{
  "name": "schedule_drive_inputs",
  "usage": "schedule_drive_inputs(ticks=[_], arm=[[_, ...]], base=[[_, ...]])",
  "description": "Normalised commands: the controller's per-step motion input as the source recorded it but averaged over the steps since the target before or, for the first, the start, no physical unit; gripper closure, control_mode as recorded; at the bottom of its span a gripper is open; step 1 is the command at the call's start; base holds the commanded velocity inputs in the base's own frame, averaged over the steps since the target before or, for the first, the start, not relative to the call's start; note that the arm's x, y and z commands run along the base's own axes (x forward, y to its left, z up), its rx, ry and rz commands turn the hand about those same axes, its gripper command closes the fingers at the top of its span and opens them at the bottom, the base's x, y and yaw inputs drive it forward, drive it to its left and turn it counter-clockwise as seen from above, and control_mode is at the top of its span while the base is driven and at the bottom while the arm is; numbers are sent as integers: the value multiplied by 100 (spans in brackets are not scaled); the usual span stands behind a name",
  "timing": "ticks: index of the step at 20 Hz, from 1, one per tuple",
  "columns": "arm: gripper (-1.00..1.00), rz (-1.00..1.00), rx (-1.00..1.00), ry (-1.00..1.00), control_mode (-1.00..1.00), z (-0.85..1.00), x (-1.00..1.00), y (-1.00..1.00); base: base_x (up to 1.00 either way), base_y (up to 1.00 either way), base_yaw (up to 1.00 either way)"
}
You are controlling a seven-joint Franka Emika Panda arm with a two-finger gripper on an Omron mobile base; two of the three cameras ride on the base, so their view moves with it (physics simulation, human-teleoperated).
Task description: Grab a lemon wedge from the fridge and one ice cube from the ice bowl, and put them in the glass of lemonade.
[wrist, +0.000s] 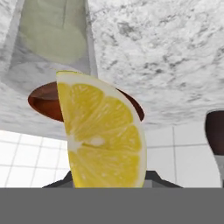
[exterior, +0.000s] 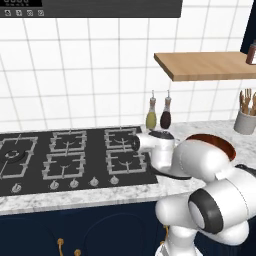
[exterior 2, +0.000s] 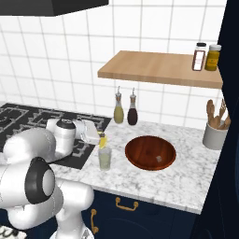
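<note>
My gripper is shut on the lemon wedge, a bright yellow piece held just above the rim of the glass of lemonade. In the hand view the lemon wedge stands between my gripper, with the glass of lemonade close beyond it. The reddish-brown ice bowl sits on the marble counter right of the glass, apart from it. The arm partly hides the ice bowl in the left base view. The fridge is out of view.
A black gas cooktop lies left of the glass. Two slim oil bottles stand at the tiled wall. A grey utensil crock is at the far right. A wooden shelf with spice jars hangs above the counter.
</note>
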Motion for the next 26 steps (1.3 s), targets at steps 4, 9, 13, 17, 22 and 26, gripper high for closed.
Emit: schedule_drive_inputs(ticks=[4, 9, 13, 17, 22, 26], arm=[[100, 0, 0, 0, -100, -2, 10, -30], [100, 0, 0, -2, -100, -6, -36, -16], [100, -1, 0, -9, -100, -10, -41, 0], [100, -3, 0, -15, -100, -8, -5, 0], [100, -6, 0, -7, -100, -1, -32, 0], [100, -11, 0, 0, -100, 0, -54, 0]], base=[[0, 0, 0], [0, 0, 0], [0, 0, 0], [0, 0, 0], [0, 0, 0], [0, 0, 0]])
